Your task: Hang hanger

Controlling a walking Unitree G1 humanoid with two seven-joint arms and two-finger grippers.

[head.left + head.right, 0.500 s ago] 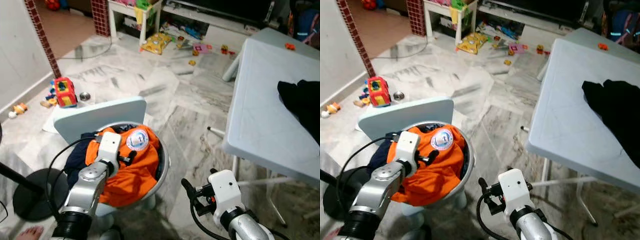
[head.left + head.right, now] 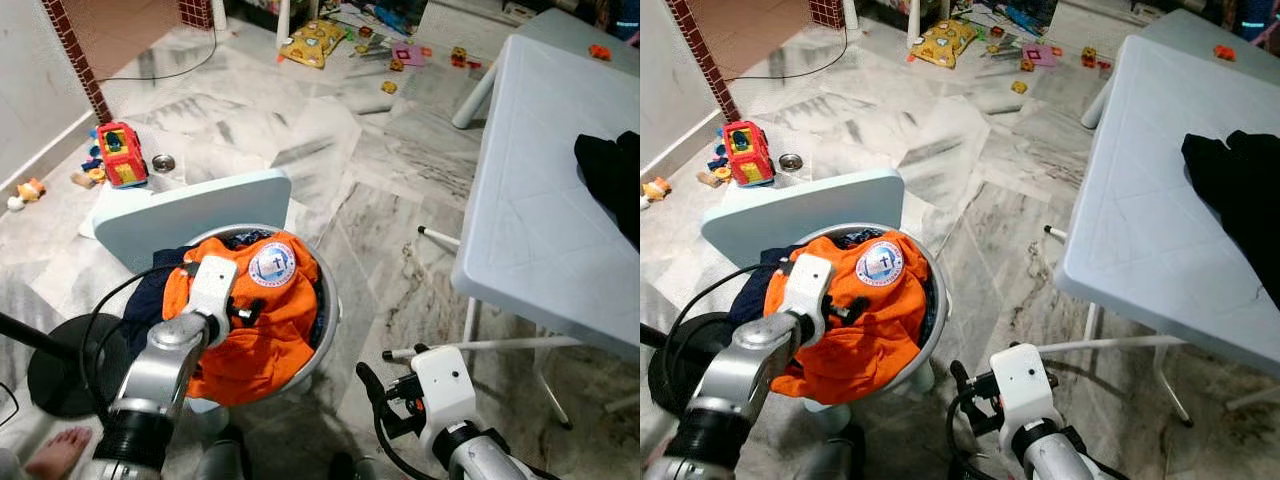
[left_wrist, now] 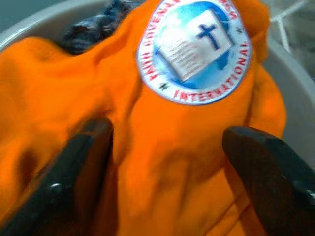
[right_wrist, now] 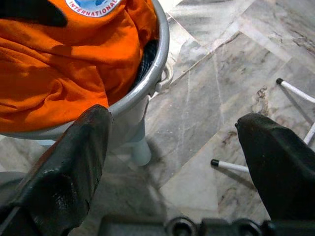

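Observation:
An orange shirt [image 2: 255,335] with a round blue-and-white badge [image 2: 272,264] lies heaped in a grey round basket [image 2: 329,325], over dark blue clothes [image 2: 152,300]. My left gripper [image 3: 167,162] hovers just above the shirt, open, its two black fingers [image 3: 74,182] spread on either side of the orange cloth below the badge. My right gripper [image 4: 172,162] hangs low beside the basket, over the marble floor. It is open and holds nothing.
A pale blue board [image 2: 190,215] leans behind the basket. The white folding table [image 2: 540,220] at right carries a black garment [image 2: 612,175]. A black round stand base [image 2: 70,375], a person's bare foot [image 2: 55,455] and toys [image 2: 122,155] lie at left.
The camera has tipped down and nearer, so the whole scene shifted. The left gripper stays open over the orange shirt; the right stays open near the floor.

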